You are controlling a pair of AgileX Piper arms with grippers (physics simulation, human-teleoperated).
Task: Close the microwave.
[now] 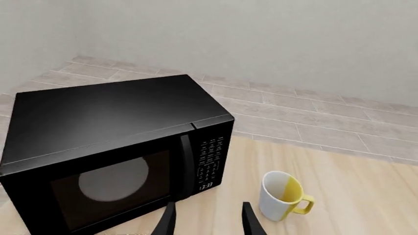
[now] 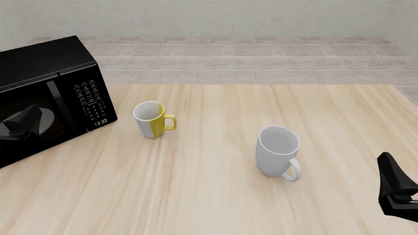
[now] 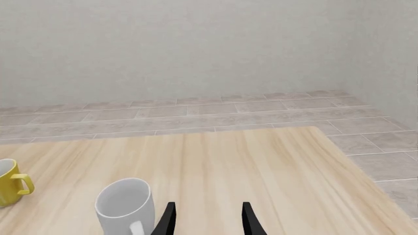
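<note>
The microwave (image 2: 46, 93) is a glossy black box at the table's far left, and its dark glass door (image 1: 111, 188) lies flush with the body. Through the glass I see the grey turntable (image 1: 112, 178). The keypad panel (image 1: 210, 159) and a small display reading 13:33 sit to the door's right. My left gripper (image 1: 209, 208) is open with nothing between its fingers, a short way in front of the door's handle side; it shows at the left edge of the front view. My right gripper (image 2: 395, 188) (image 3: 207, 208) is open and empty at the front right.
A yellow-and-white mug (image 2: 151, 119) (image 1: 282, 195) stands just right of the microwave. A pale grey mug (image 2: 279, 151) (image 3: 124, 205) stands mid-table, left of my right gripper. The wooden table (image 2: 216, 196) ends at a tiled floor (image 2: 261, 58) and a plain wall.
</note>
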